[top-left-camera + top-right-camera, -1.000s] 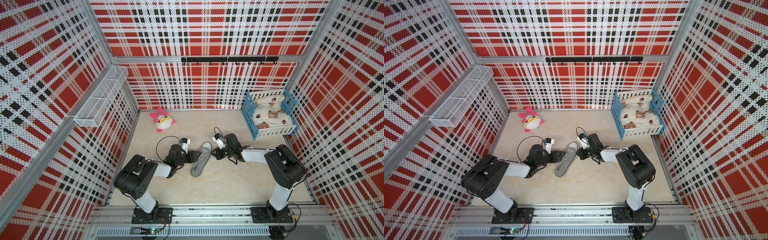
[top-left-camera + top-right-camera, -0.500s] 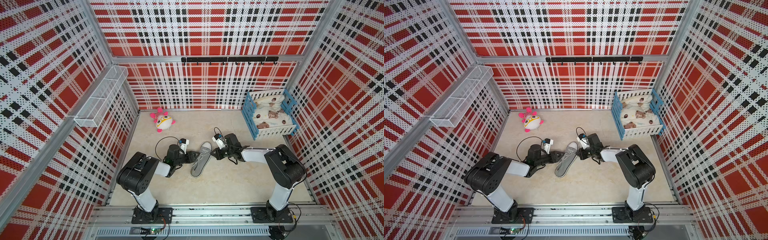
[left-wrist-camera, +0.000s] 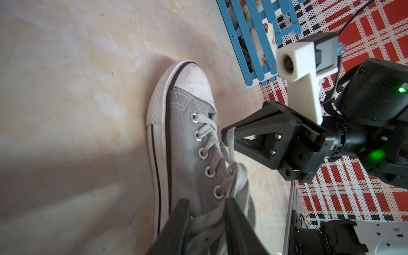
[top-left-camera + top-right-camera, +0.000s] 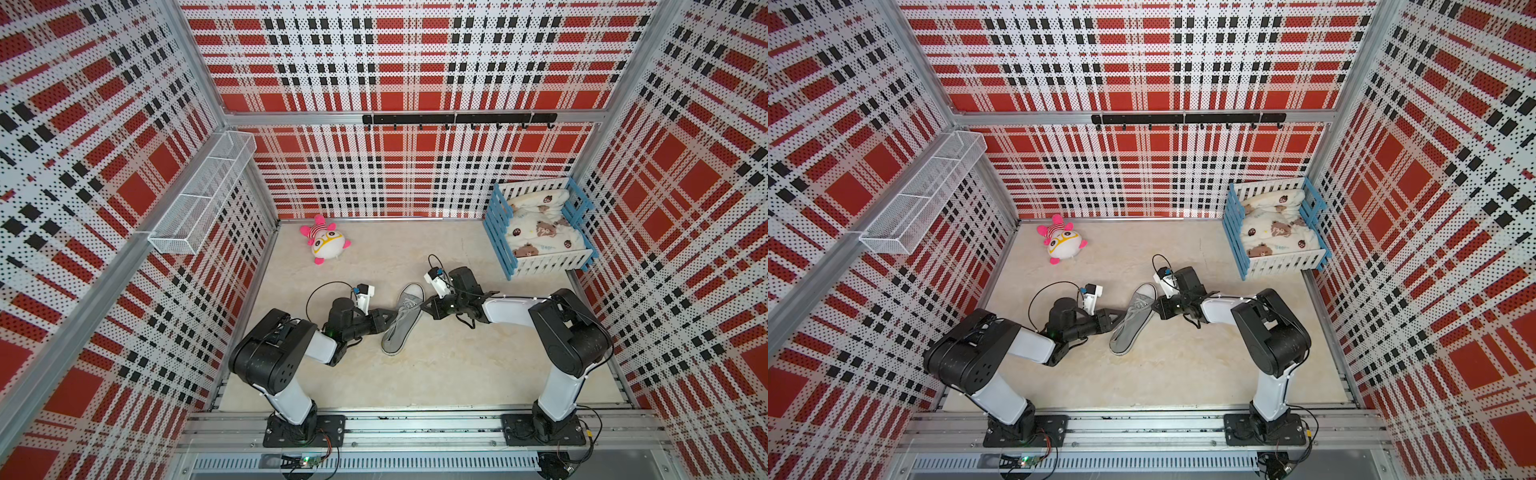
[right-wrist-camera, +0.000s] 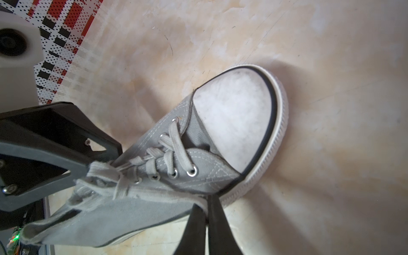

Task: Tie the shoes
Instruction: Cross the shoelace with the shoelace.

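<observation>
The grey shoe with a white toe cap lies on the floor between both arms, toe toward the back wall. My left gripper is at its left side by the top eyelets. Its jaws stand a little apart, and a pale lace and the tongue edge lie between them. My right gripper is low at the shoe's right side, shut on a flat lace strand. That strand shows in the left wrist view as a lace pinched at the right fingertips. In both top views the grippers meet the shoe mid-length.
A pink-and-white plush toy sits at the back left of the floor. A blue-and-white crate holding bear-print cloth stands at the back right. A white wire basket hangs on the left wall, and a black hook rail on the back wall.
The left arm has shifted slightly beside the shoe. The shoe and the right arm look unmoved.
</observation>
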Motion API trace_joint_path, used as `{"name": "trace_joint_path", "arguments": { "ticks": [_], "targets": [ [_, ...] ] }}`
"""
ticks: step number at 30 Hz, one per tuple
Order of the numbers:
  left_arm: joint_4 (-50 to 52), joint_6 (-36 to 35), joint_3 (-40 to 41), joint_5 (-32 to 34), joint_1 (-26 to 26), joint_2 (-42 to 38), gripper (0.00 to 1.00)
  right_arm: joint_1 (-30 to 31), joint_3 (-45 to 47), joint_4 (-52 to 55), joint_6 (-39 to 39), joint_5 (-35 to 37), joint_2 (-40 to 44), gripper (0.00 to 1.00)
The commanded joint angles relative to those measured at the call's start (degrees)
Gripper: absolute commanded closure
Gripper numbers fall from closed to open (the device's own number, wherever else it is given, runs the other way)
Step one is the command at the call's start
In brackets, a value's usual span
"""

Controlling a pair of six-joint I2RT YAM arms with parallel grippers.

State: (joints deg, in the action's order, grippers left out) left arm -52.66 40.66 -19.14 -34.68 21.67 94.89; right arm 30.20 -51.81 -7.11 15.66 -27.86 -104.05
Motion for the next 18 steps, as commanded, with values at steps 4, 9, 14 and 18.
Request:
{"name": "trace_joint_path", "arguments": {
  "ticks": [4,9,14,18],
  "targets": [
    [-3.23,1.85,1.38,-2.79,-0.14,-3.61,0.81,-0.4,-0.39,-0.71,-0.62,-0.36,-0.19,0.9],
    [-4.03,2.91,2.14,-4.23,-0.29,-5.43,0.83,-0.39,-0.49,-0.52,-0.63,-0.35,-0.1,0.9],
    [-4.2,3.5,4.18,-1.03,-1.43,-8.11,0.83,-0.4,-0.53,-0.49,-0.72,-0.44,-0.07,0.9],
    [-3.1,2.22,5.01,2.3,-2.16,-8.17,0.71,-0.4,-0.59,-0.31,-0.72,-0.53,-0.01,0.9]
  ]
}}
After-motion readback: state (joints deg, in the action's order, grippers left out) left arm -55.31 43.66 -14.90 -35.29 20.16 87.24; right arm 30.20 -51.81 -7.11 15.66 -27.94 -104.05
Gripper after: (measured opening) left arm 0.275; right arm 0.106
